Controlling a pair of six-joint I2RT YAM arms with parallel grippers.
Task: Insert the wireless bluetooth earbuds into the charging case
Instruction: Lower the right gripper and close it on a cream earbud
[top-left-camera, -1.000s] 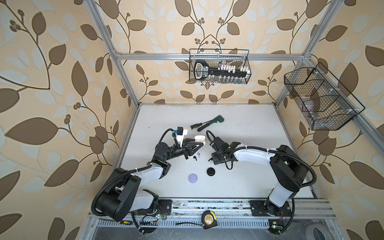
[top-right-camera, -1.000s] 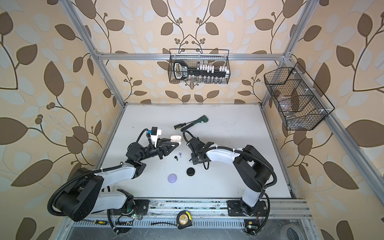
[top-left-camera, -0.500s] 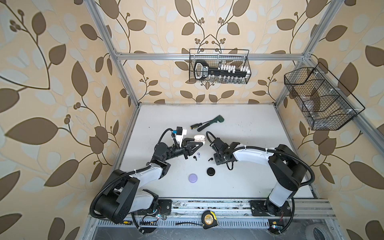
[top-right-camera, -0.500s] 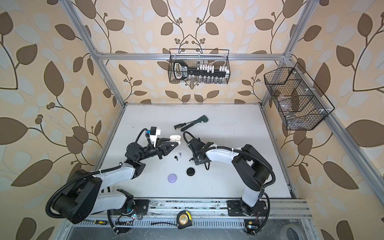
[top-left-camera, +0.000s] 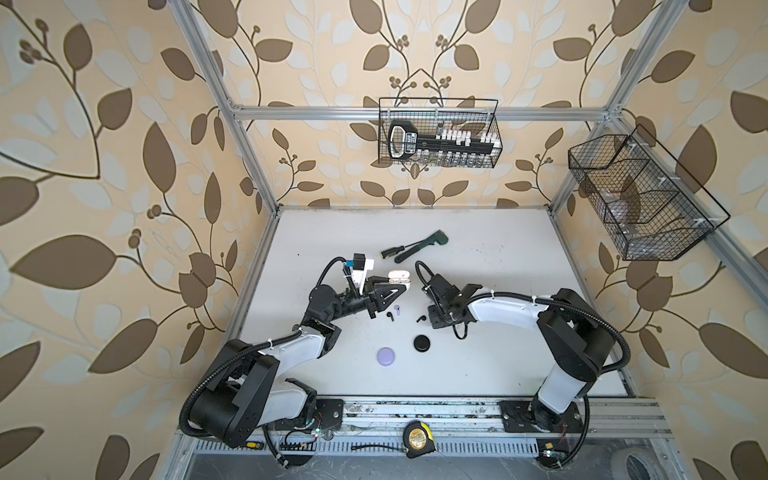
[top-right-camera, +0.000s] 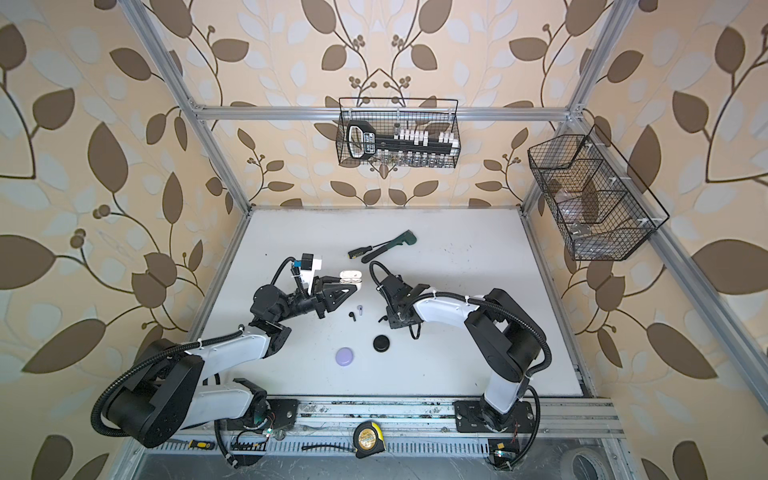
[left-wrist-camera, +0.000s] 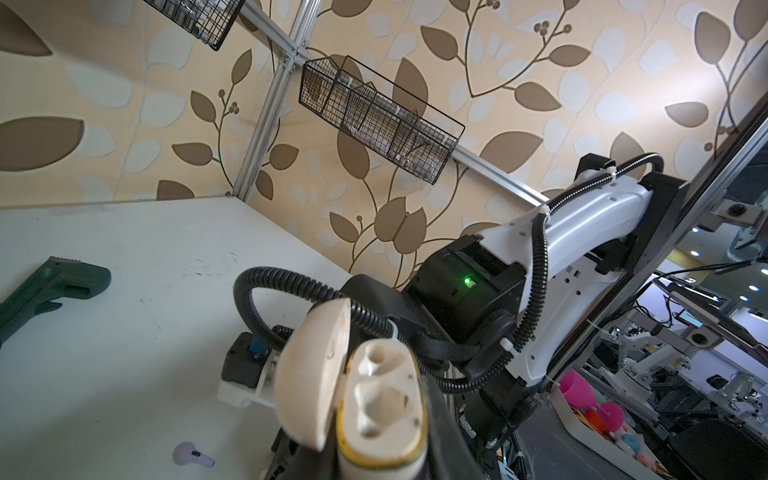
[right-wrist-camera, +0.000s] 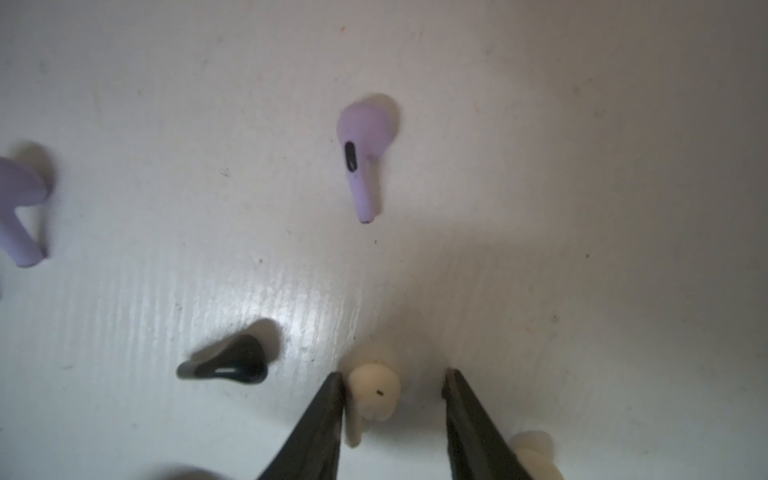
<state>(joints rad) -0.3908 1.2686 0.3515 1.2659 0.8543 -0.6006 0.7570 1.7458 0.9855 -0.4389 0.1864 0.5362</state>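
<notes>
1. The left end effector (top-left-camera: 398, 287) is clenched on the cream charging case (top-left-camera: 399, 277), lifted off the counter (top-left-camera: 498, 249). The left wrist view shows its lid hinged open and two moulded sockets facing up (left-wrist-camera: 384, 399).
2. Nearer the front rail, a closed lilac case (top-left-camera: 386, 356) and a closed black case (top-left-camera: 422, 343) lie apart, with open counter all round them.
3. Mid-counter, a lilac earbud (top-left-camera: 397, 308) and a black earbud (top-left-camera: 390, 316) sit just beside each other. A second black earbud (top-left-camera: 422, 319) lies nearer the right arm.
4. The right end effector (right-wrist-camera: 393, 374) is down at the counter and released. Its jaws are parted around a cream earbud (right-wrist-camera: 374, 392), which touches one finger (right-wrist-camera: 328, 407) and stands clear of the other.
5. Only the right wrist view shows that earbud and a second cream earbud (right-wrist-camera: 534, 453) just outside the far finger; both wrist views show a second lilac earbud (right-wrist-camera: 18, 208). In both top views the wrist hides them.
6. Further back lie a screwdriver (top-left-camera: 392, 252) and a green pipe wrench (top-left-camera: 424, 244). Beyond them, bare counter runs to the back and right edges.
7. The tape measure (top-left-camera: 419, 438) on the front rail carries a label, as does the tool in the back wire basket (top-left-camera: 438, 133). Both are too small to read.
</notes>
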